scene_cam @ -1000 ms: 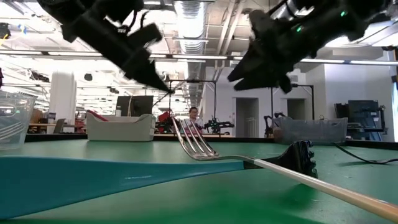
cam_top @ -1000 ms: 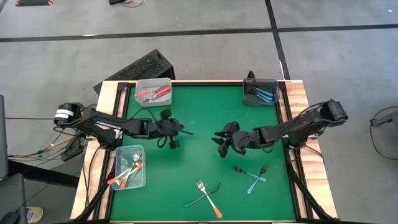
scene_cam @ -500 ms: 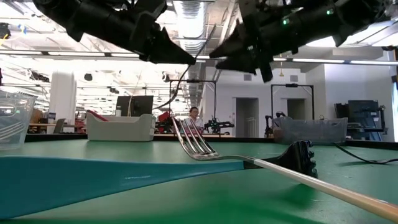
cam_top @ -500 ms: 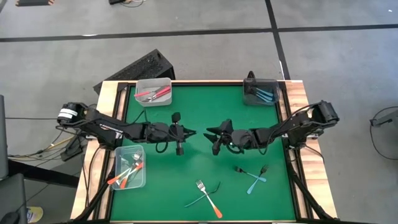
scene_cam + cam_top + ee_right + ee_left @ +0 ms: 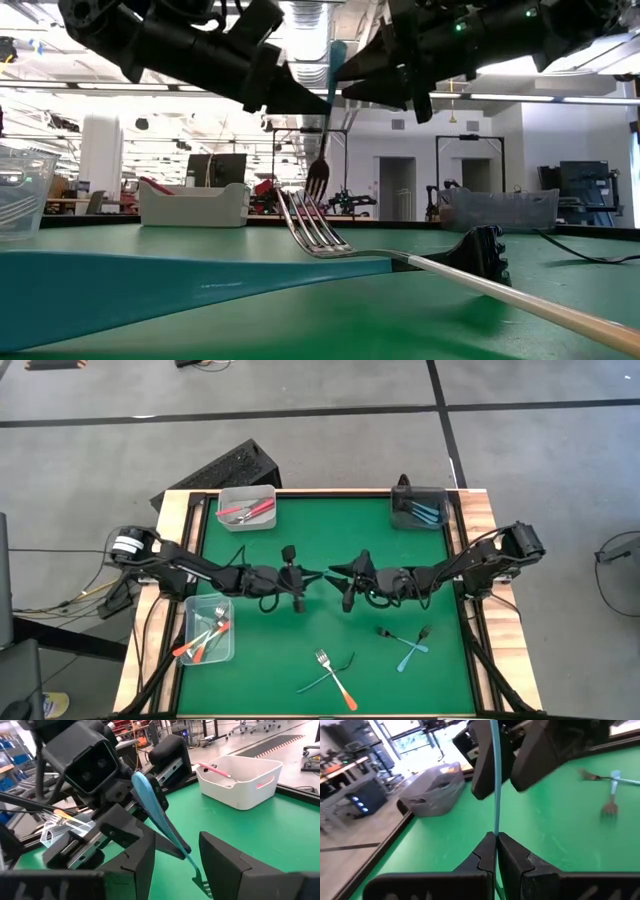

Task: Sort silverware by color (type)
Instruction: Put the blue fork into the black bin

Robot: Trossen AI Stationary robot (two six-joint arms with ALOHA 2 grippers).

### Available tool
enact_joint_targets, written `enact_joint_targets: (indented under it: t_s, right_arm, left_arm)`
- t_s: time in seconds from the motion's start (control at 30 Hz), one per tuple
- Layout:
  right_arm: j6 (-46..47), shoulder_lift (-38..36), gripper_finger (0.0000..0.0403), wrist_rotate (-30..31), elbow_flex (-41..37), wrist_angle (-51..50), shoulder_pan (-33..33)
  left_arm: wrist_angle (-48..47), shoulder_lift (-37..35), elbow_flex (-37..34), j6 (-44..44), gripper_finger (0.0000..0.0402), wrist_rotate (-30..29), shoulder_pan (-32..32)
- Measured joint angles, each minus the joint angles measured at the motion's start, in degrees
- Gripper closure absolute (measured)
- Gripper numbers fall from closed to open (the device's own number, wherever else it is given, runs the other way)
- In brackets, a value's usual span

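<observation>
- My left fingers (image 5: 495, 851) are clamped on a teal-handled fork (image 5: 325, 120) above mid-bench (image 5: 330, 530).
- My right fingers (image 5: 172, 852) stand open around its handle.

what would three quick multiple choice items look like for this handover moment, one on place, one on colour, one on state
1. Where is the held fork?
A. in a bin
B. in the air over the table's middle
C. flat on the green mat

2. What colour is its handle?
A. blue
B. orange
C. red

3. How is the right tool?
A. shut on the fork
B. out of view
C. open, fingers either side of the fork

Answers:
1 B: it hangs tines down above the mat.
2 A: the handle is light blue.
3 C: a gap shows; only the left tool pinches the handle.
</observation>
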Motion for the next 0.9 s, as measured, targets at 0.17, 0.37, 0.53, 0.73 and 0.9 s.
enact_joint_targets:
  t_s: [0.17,0.37,0.53,0.73,0.9]
  right_arm:
    - [-0.63,0.00,0.0226,0.07,0.00,-0.27,-0.04]
    - [-4.45,0.00,0.0227,-0.42,0.00,-0.56,0.16]
    - [-6.01,0.00,0.0265,-1.51,0.00,-0.32,0.14]
    - [-9.33,0.00,0.0367,-5.51,0.00,-0.45,-0.02]
    - [-11.36,0.00,0.0386,-6.38,0.00,-0.32,-0.06]
  left_arm:
    - [0.25,1.28,1.36,0.32,0.0399,-0.05,-0.08]
    - [0.41,1.24,1.65,0.39,0.0400,5.14,-0.06]
    - [0.47,1.23,1.67,-0.31,0.0401,5.69,-0.06]
    - [0.70,1.21,1.64,-2.79,0.0401,8.73,-0.06]
    - [0.75,1.21,1.62,-5.56,0.0398,6.12,0.16]
